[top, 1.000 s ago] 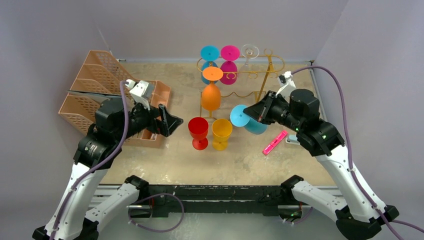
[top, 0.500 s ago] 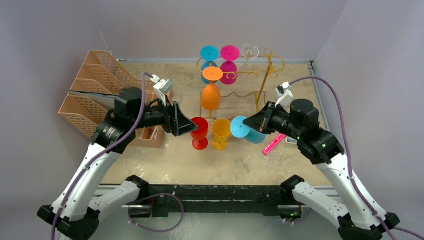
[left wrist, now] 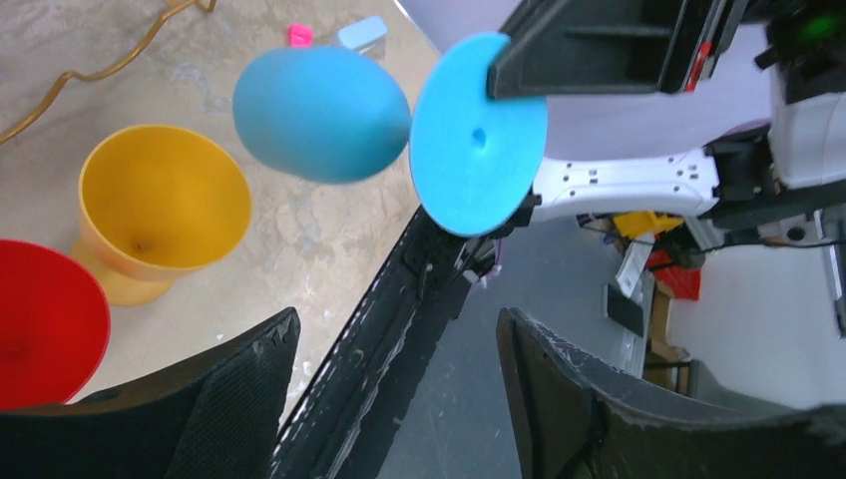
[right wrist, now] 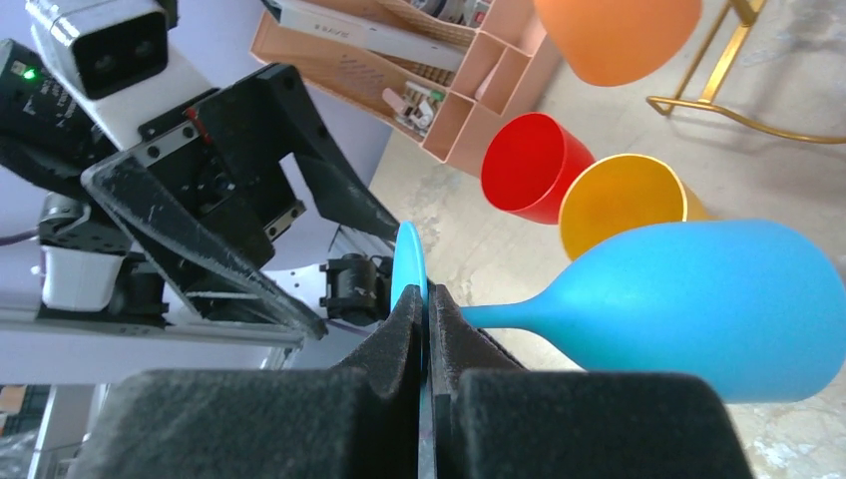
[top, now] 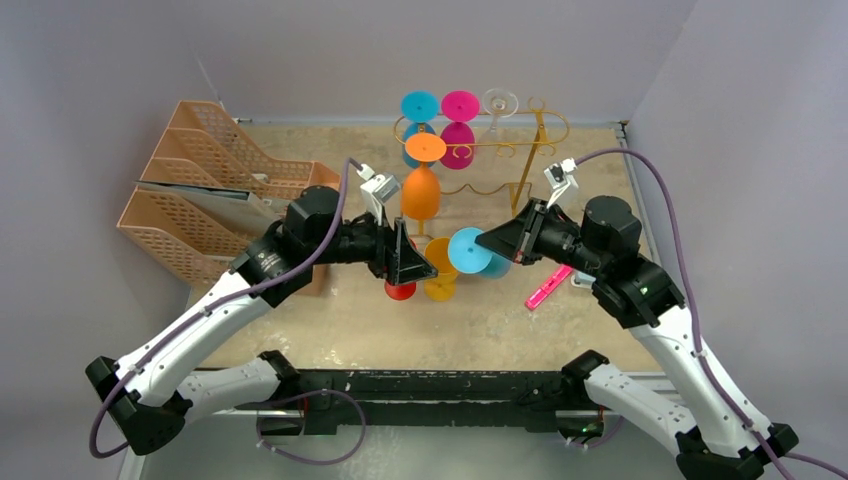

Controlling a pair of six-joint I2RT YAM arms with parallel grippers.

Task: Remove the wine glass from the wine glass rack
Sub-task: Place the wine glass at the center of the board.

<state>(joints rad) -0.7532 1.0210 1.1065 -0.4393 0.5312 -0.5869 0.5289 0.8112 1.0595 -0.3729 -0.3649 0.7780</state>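
Right gripper [right wrist: 427, 307] pinches the blue wine glass [right wrist: 718, 299] by its foot

Nothing is legible; small print on the white box [right wrist: 359, 28] in the peach tray [right wrist: 499, 85] is blurred.

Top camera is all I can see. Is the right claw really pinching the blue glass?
Observer: Yes. The right gripper is shut on the thin edge of the round foot of the blue glass, which lies sideways in the air.
Operator: Is the left claw grabbing it too?
Observer: No. The left gripper is open with nothing between its fingers. The foot faces it but doesn't touch it.
Operator: Are the red and yellow glasses tipped over?
Observer: No. The red glass and yellow glass stand side by side, mouths up, both empty.
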